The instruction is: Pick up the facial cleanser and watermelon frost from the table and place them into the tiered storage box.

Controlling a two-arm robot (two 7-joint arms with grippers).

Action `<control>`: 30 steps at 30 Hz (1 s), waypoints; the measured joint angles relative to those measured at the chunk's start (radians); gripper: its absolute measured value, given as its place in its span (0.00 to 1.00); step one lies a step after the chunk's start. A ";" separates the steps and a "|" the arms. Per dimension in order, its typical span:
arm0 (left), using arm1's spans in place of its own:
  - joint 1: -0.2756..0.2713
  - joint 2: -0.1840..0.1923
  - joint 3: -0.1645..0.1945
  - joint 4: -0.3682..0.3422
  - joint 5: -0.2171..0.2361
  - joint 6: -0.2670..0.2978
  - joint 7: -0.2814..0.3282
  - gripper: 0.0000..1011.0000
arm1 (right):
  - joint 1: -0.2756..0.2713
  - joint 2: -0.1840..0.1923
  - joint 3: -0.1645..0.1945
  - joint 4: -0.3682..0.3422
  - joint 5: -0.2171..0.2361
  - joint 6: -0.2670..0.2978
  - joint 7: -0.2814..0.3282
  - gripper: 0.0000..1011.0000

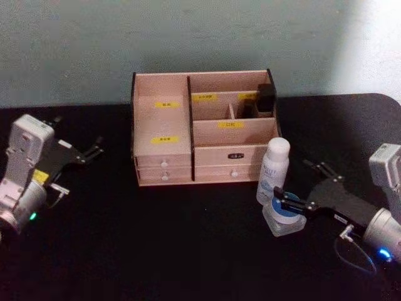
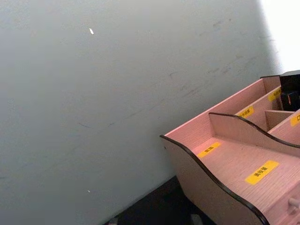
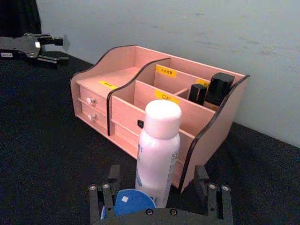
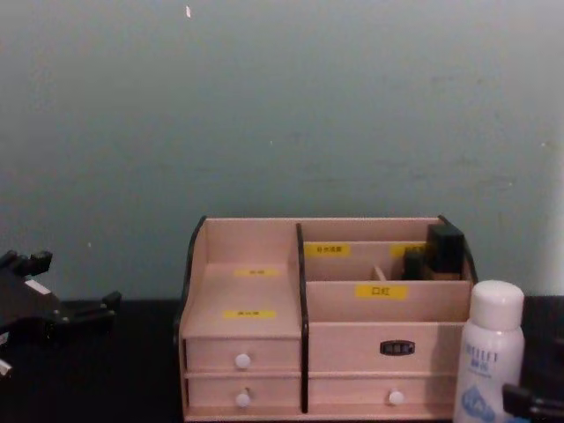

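Note:
The facial cleanser [image 1: 274, 170] is a tall white bottle standing upright on the black table at the tiered storage box's [image 1: 164, 119] front right corner. Just in front of it sits the watermelon frost [image 1: 283, 218], a squat clear jar with a blue lid. My right gripper [image 1: 306, 186] is open and reaches in from the right, its near finger over the jar's lid. In the right wrist view the cleanser [image 3: 158, 150] and the jar's lid [image 3: 127, 204] lie between the spread fingers [image 3: 101, 199]. My left gripper [image 1: 98, 147] hangs open, left of the box.
Two small dark bottles with black caps [image 1: 264, 100] stand in the box's back right compartment. A grey-green wall rises right behind the box. The table runs on dark to the left of the box and in front of it.

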 joint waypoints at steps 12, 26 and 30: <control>0.000 0.000 0.000 0.000 0.000 0.000 0.000 0.99 | 0.061 -0.049 -0.007 0.073 -0.023 -0.009 0.052 0.99; 0.000 0.000 0.000 0.000 0.000 0.000 0.000 0.99 | 0.124 -0.092 -0.019 0.148 -0.036 -0.022 0.100 0.99; 0.000 0.000 0.000 0.000 0.000 0.000 0.000 0.99 | 0.135 -0.097 -0.023 0.159 -0.037 -0.023 0.110 0.99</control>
